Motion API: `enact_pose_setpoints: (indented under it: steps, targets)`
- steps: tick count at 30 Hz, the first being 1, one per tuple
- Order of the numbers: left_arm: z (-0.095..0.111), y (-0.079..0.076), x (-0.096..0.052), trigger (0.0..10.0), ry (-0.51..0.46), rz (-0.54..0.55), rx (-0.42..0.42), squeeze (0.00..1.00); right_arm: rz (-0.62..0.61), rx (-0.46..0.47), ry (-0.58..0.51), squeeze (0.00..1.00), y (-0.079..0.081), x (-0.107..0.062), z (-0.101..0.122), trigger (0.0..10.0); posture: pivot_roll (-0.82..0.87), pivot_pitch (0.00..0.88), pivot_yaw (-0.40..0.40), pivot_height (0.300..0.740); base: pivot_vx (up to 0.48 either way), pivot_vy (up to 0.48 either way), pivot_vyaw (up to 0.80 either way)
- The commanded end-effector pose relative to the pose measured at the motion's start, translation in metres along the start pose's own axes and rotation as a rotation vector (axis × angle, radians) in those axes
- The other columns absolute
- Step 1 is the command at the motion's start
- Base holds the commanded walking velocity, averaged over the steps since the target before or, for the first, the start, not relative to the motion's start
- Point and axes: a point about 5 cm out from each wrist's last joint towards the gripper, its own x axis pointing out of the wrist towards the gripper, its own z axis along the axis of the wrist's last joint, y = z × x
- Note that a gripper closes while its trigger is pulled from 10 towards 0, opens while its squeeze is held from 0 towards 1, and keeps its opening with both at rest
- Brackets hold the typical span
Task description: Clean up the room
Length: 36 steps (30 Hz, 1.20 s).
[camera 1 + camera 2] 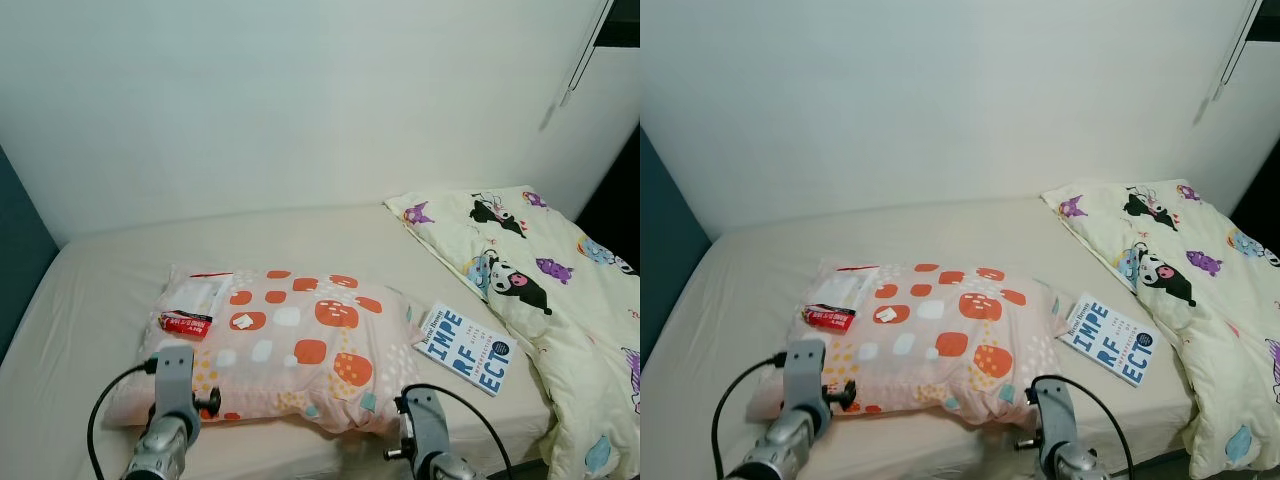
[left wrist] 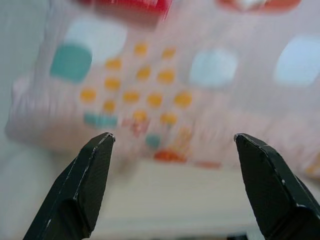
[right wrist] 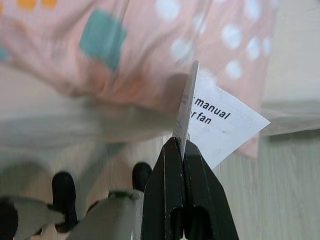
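a wide bed with a plain beige fitted sheet [image 1: 110,285] stands against a white wall. on it lies a pale pink pillow with orange, white and teal blotches [image 1: 300,350], near the front edge. just beside the pillow on the robot's right lies a white and blue paperback book [image 1: 467,349]. a cream quilt printed with cartoon characters [image 1: 540,270] lies along the right side of the bed.

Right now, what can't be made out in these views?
- Manual sheet held in the right end effector: text cut off by the fold, right wrist view.
- Red packet: label too small, left eye view.
- Pillow: blurred, left wrist view.
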Motion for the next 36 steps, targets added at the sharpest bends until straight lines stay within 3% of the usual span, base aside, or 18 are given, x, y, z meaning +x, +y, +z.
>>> enact_pose_setpoints:
  steps: [1,7,10,12,25,36]
  targets:
    - [0.009,-0.006,0.002,10.0,-0.041,-0.025,-0.003,0.0,-0.014,0.025,-0.046,0.0,-0.004,0.001,0.01,10.0,-0.03,0.0,-0.043,0.74,0.0,0.0,0.0]
    - [0.02,-0.013,0.005,10.0,-0.084,-0.055,0.033,0.0,-0.006,0.023,-0.062,0.0,-0.002,0.001,0.014,10.0,-0.03,0.0,-0.039,0.74,0.0,0.0,0.0]
    - [0.029,-0.021,0.006,10.0,-0.133,-0.078,0.103,0.0,0.0,0.042,-0.077,0.0,-0.002,0.002,0.019,10.0,-0.03,0.0,-0.037,0.74,0.0,0.0,-0.71]
    - [0.029,-0.021,0.006,10.0,-0.136,-0.079,0.106,0.0,0.0,0.044,-0.081,0.0,-0.002,0.002,0.02,10.0,-0.03,0.0,-0.037,0.74,0.0,0.0,-0.71]
    - [0.038,-0.016,0.008,10.0,-0.164,-0.017,0.152,0.0,0.01,0.057,-0.128,0.0,0.0,0.002,0.03,10.0,-0.03,0.007,-0.03,0.74,0.0,0.0,-0.7]
    - [0.043,-0.013,0.008,10.0,-0.188,0.014,0.178,0.0,0.058,0.021,-0.161,0.0,0.01,0.003,0.036,10.0,-0.02,0.002,-0.034,0.74,0.0,0.0,0.0]
